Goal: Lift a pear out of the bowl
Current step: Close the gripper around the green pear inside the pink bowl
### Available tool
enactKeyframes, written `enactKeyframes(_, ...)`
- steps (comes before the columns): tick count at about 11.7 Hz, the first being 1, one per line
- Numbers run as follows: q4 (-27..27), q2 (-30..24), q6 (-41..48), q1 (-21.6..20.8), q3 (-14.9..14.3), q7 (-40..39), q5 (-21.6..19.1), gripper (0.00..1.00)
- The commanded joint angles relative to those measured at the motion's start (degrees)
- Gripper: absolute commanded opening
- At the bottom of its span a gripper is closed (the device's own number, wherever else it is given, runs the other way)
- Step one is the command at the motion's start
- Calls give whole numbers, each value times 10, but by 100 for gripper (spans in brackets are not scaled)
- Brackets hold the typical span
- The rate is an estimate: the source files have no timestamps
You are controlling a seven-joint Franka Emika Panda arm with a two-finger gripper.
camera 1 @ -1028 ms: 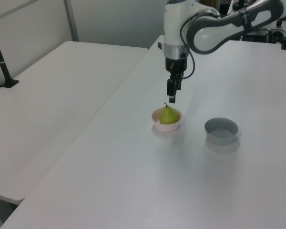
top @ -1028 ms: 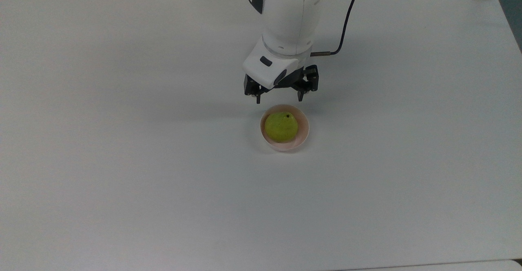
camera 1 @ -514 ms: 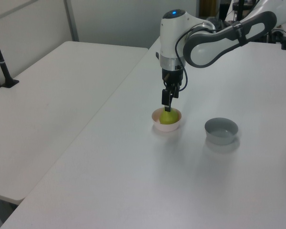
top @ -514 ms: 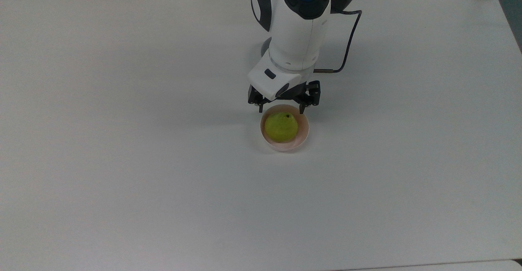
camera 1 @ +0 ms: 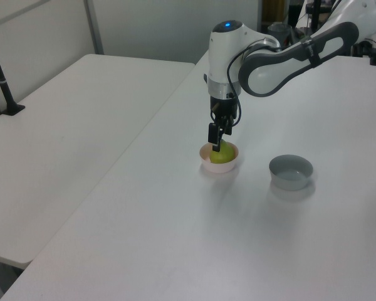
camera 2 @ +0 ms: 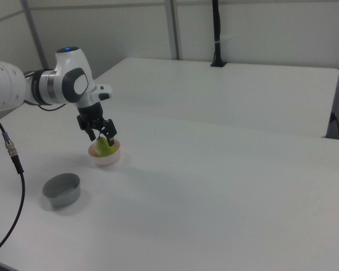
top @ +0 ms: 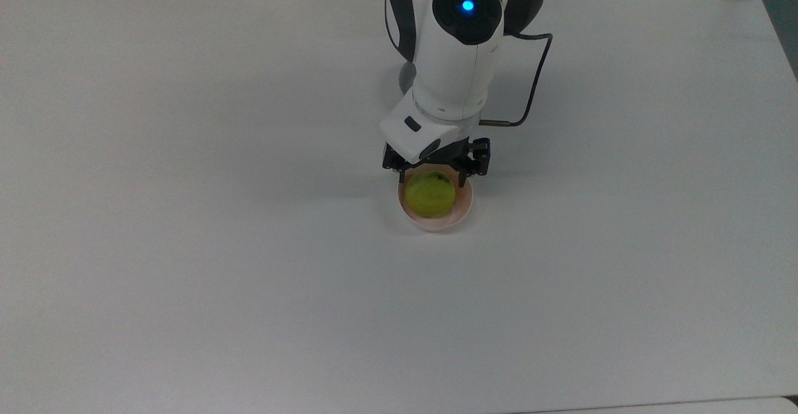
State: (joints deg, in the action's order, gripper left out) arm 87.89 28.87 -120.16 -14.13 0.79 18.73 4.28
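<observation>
Pear (top: 429,194) sits in the pale pink bowl (top: 462,209) near the middle of the white bench (top: 187,214), yellow-green and round, filling most of the bowl's inside. In the top view the end effector (top: 432,177) hangs just over the far edge of the bowl, its two dark fingers (top: 462,177) spread apart, one on each side of the pear's upper part, with the fruit showing between them; whether the fingers touch the fruit cannot be told. In the right view the end effector (camera 2: 101,135) reaches down to the pear (camera 2: 104,146), the fingers set wide on either side of its top, and the bowl (camera 2: 106,156) stands flat on the bench under it. In the left view the end effector (camera 1: 217,145) points straight down onto the pear (camera 1: 222,156) in the bowl (camera 1: 220,165). A grey bowl (camera 1: 291,172) of like size stands on the bench well apart from the pink one, toward the left view's right; in the right view it (camera 2: 61,189) lies nearer the camera than the pink bowl. A blue light glows on the arm's (top: 455,46) white housing above the wrist.
</observation>
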Motion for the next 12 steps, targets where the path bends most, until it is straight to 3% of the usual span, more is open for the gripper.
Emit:
enactKeyframes(1, 7, 6, -18, -7, -4, 19, 11, 92)
enactKeyframes(12, 7, 26, -35, -13, -4, 22, 29, 92)
